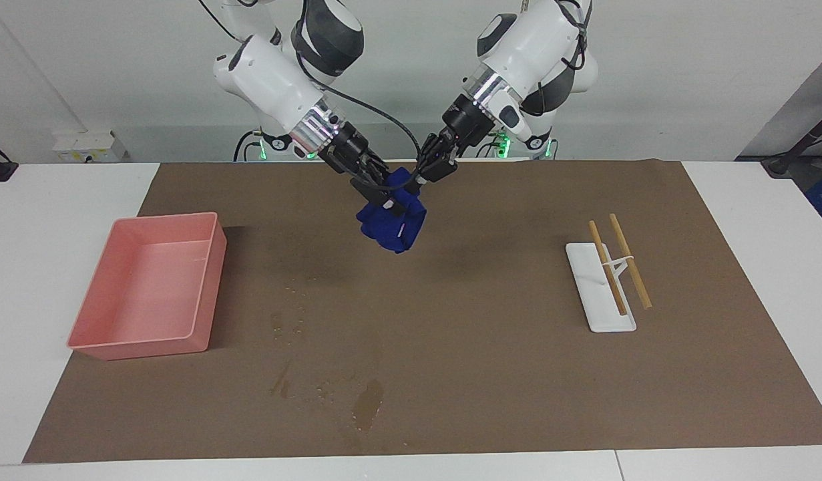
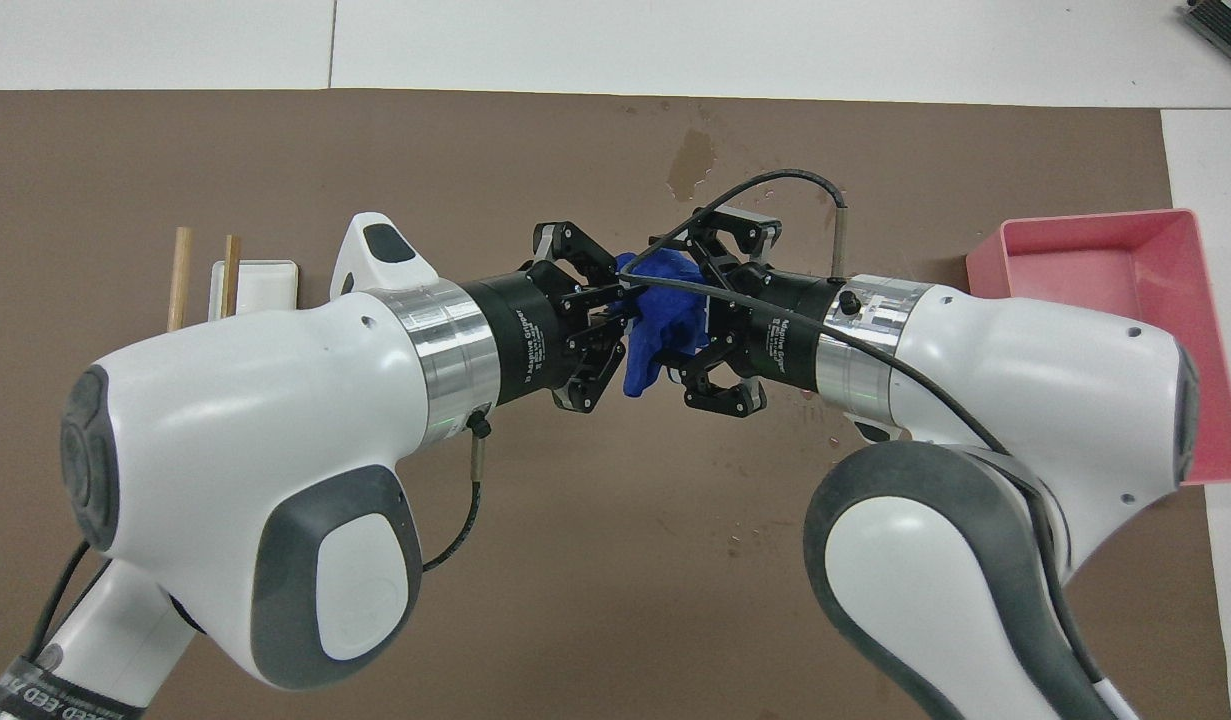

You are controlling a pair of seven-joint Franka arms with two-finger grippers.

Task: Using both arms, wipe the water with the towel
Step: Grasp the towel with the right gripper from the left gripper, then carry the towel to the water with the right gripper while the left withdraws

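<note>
Facing view: towel [image 1: 392, 224] hangs in the air between both grippers, long axis vertical; left gripper [image 1: 429, 170] clamps its upper edge, right gripper [image 1: 382, 194] spread wide around it. Water [image 1: 367, 404] lies at six o'clock.

A deep royal-blue towel [image 1: 392, 224] hangs between black grippers on white arms [image 1: 270, 73] with dark grey joints and silver wrist rings; below, darker-brown water [image 1: 367, 404] blotches mark the plain brown mat [image 1: 491, 374], flanked by a pink tray [image 1: 203, 287] and tan chopsticks [image 1: 630, 260] on a white rest [image 1: 587, 294]
</note>
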